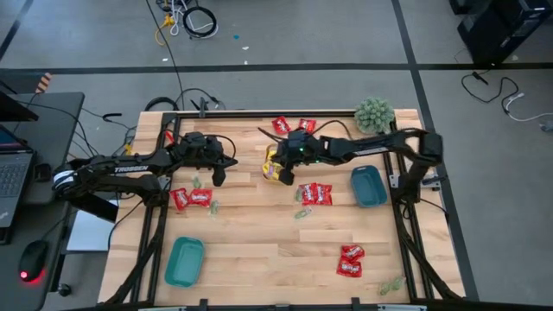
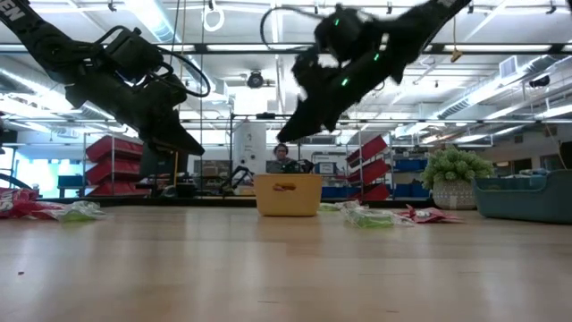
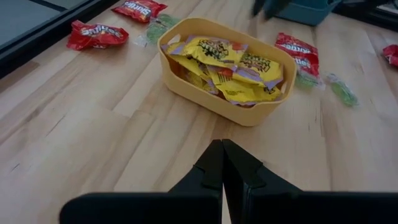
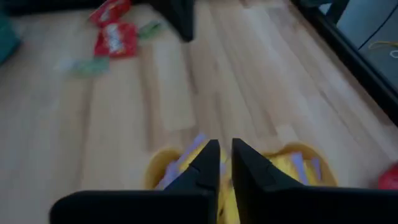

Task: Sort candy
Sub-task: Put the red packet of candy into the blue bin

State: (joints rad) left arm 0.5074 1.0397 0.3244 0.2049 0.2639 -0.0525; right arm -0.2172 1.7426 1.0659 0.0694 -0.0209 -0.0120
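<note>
A small yellow tray [image 1: 269, 169] [image 3: 205, 96] near the table's middle is filled with yellow candy packets [image 3: 231, 67]. My right gripper [image 1: 282, 175] [image 4: 225, 149] hovers just above this tray, clear of it. Its fingers are open by a narrow gap with nothing between them. My left gripper [image 1: 219, 179] [image 3: 222, 149] hangs shut and empty above the table, left of the tray. Red candy packets lie loose at the far side [image 1: 282, 125], right of the tray [image 1: 315, 193], on the left [image 1: 190, 199] and at the near right [image 1: 352, 260]. Pale green pieces [image 1: 302, 212] lie among them.
A blue tray [image 1: 369, 187] stands at the right. A teal tray [image 1: 184, 261] stands at the near left. A fuzzy green plant [image 1: 374, 114] sits at the far right corner. Bare wood lies between the trays in the near middle.
</note>
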